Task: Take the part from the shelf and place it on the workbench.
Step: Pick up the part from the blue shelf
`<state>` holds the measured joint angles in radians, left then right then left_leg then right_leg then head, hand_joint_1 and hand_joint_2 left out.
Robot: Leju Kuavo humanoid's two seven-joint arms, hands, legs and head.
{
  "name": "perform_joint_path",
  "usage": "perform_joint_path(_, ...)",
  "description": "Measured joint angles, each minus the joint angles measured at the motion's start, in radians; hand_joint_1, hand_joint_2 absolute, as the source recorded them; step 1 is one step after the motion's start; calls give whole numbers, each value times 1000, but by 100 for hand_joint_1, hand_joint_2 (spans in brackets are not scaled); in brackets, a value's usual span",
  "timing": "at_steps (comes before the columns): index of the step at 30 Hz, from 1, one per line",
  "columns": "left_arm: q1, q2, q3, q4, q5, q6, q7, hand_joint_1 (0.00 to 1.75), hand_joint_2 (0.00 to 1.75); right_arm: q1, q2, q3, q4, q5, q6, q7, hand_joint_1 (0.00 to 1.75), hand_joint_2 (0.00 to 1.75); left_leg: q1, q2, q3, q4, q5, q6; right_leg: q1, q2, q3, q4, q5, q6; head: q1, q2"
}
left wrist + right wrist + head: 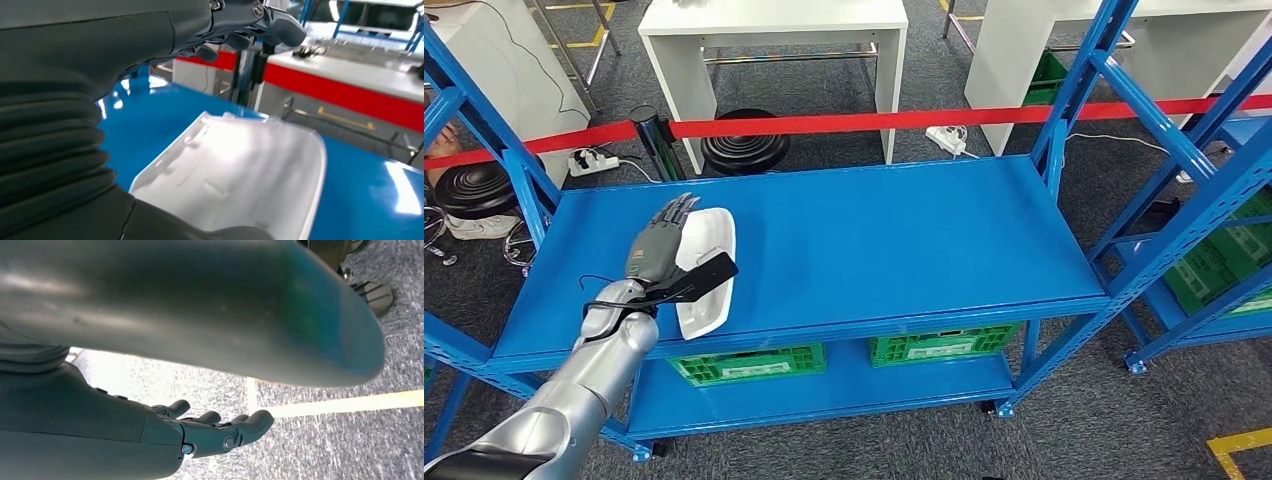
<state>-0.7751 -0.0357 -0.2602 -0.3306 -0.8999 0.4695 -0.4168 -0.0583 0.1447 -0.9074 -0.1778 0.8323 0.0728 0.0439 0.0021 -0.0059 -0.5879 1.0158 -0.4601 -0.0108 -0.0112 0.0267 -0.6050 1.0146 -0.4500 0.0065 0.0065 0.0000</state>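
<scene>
A white moulded plastic part [711, 236] lies on the blue shelf top [894, 240], near its left end. My left hand [656, 246] hovers over the part's left side with its fingers stretched out and apart, holding nothing. The left wrist view has the part [240, 175] lying just under the palm, with the fingers [280, 22] extended above its far edge; whether the palm touches it is unclear. My right hand [205, 432] hangs over grey carpet, fingers loosely bent and empty.
Two green crates [749, 364] [939, 343] sit on the lower shelf. Red barrier tape [874, 122] runs behind the rack, with white tables [774, 40] and black stools [746, 150] beyond. Another blue rack [1214, 230] stands to the right.
</scene>
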Motion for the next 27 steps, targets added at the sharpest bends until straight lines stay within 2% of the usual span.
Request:
perform_joint_path(4,-2,-10,-2,-14,-59,51,56,0,0,0,5,-2,0,3,2,-7,0,0,0,0,0,0,0,0,0,0,0,0,0,0,0,0)
perform_joint_path(9,-2,-11,-3,-19,-74,65,73,0,0,0,6,-3,0,4,2,-10,0,0,0,0,0,0,0,0,0,0,0,0,0,0,0,0)
perform_joint_path(22,-3,-18,-3,-22,-71,45,69,0,0,0,9,-4,0,5,10,-8,0,0,0,0,0,0,0,-1,0,0,0,0,0,0,0,0)
perform_joint_path(27,-16,-25,-12,-22,-121,6,129,0,0,0,9,-4,0,10,13,-5,0,0,0,0,0,0,0,-1,0,0,0,0,0,0,0,0)
